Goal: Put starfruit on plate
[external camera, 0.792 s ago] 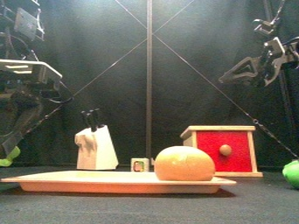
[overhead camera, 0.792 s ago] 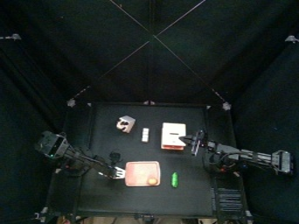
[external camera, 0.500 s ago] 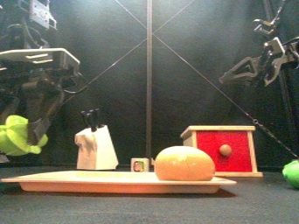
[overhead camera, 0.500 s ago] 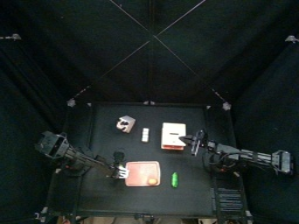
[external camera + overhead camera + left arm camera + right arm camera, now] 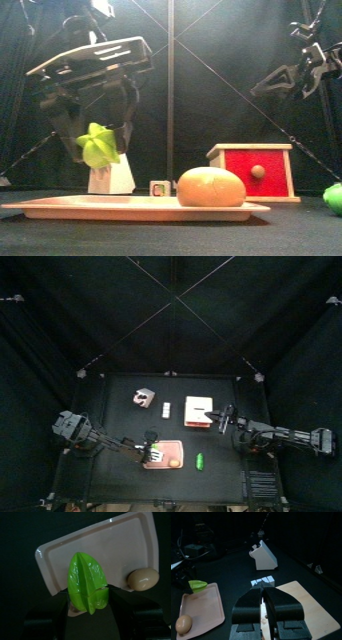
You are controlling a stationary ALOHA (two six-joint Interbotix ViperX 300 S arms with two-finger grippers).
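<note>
My left gripper (image 5: 96,128) is shut on the green starfruit (image 5: 95,146) and holds it roughly level in the air above the left part of the salmon-orange plate (image 5: 80,208). In the left wrist view the starfruit (image 5: 87,586) is between the jaws with the plate (image 5: 100,547) below it. From above, the left gripper (image 5: 150,446) is at the plate's (image 5: 170,462) left edge. A tan ball (image 5: 211,186) lies on the plate. My right gripper (image 5: 221,418) rests raised beside the cream block (image 5: 199,413), jaws together and empty.
The cream block with a red edge (image 5: 254,168) stands behind the plate on the right. A white knife block (image 5: 110,170) and a small white cube (image 5: 160,187) stand further back. A second green fruit (image 5: 198,461) lies right of the plate.
My left gripper has risen and moved to the right with the starfruit, from just left of the plate to above the plate. The right arm has not moved.
</note>
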